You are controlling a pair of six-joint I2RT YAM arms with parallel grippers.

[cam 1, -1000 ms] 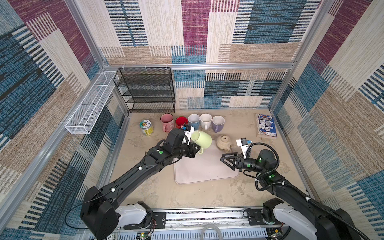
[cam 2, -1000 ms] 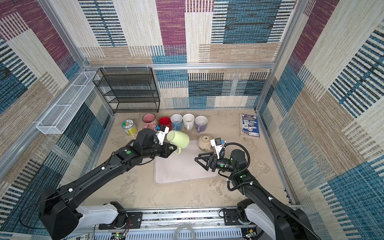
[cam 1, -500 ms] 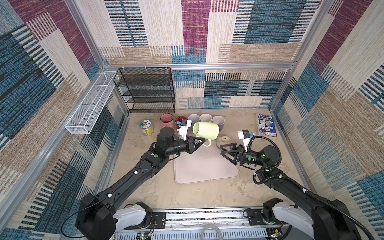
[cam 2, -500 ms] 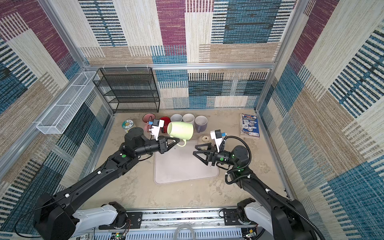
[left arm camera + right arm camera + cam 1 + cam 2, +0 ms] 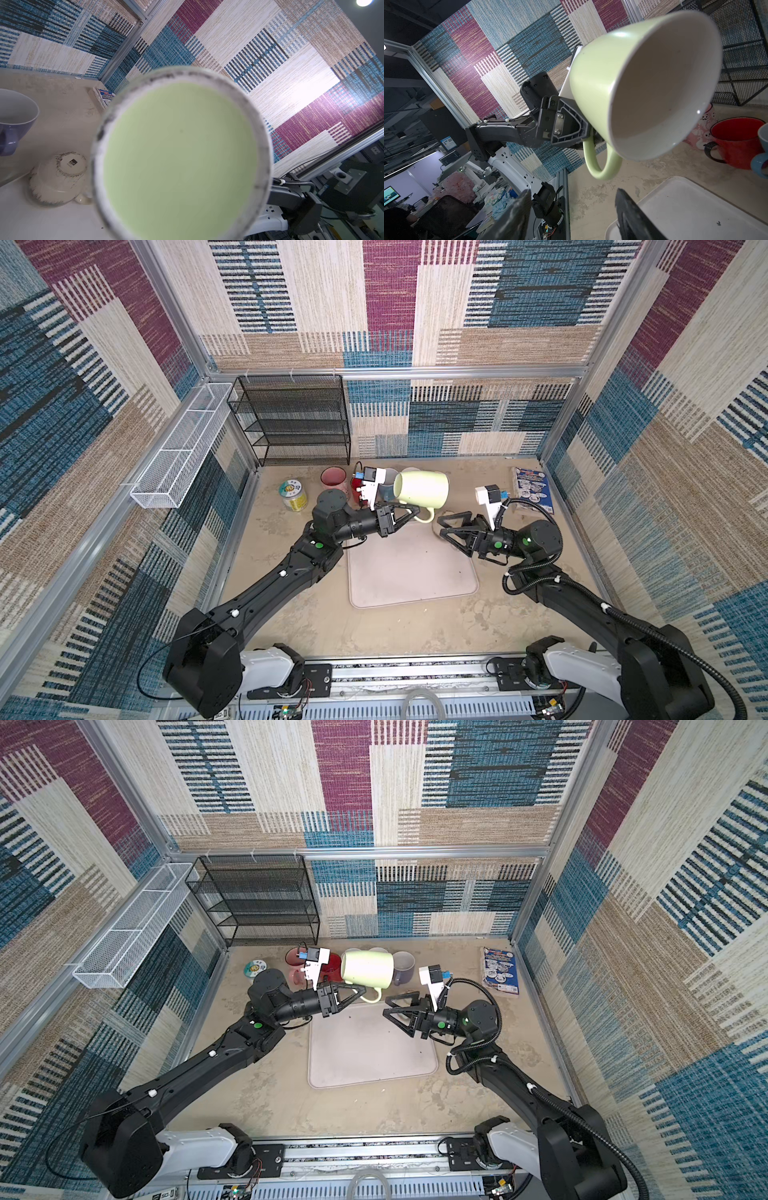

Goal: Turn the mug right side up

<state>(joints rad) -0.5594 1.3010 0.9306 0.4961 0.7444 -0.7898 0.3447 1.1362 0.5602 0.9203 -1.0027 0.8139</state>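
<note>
Right now my left gripper (image 5: pixel 413 512) is pinched on the handle (image 5: pixel 602 172) of the green mug (image 5: pixel 424 489). I hold it clear of the table near the far edge of the tray (image 5: pixel 411 585), in front of the white mug (image 5: pixel 737 141) by the back wall.

The green mug lies on its side. Its long axis runs roughly level, from left to right in both top views. Its mouth points toward my right arm, so the right wrist view looks into the pale inside. Its base faces my left wrist camera and fills much of that view. The handle hangs below the body.

My right gripper (image 5: pixel 440 528) hovers over the tray's right side, apart from the green mug, its jaws spread wide with nothing between them. An upside-down beige mug (image 5: pixel 58 178) sits near the tray's far right corner.
</note>
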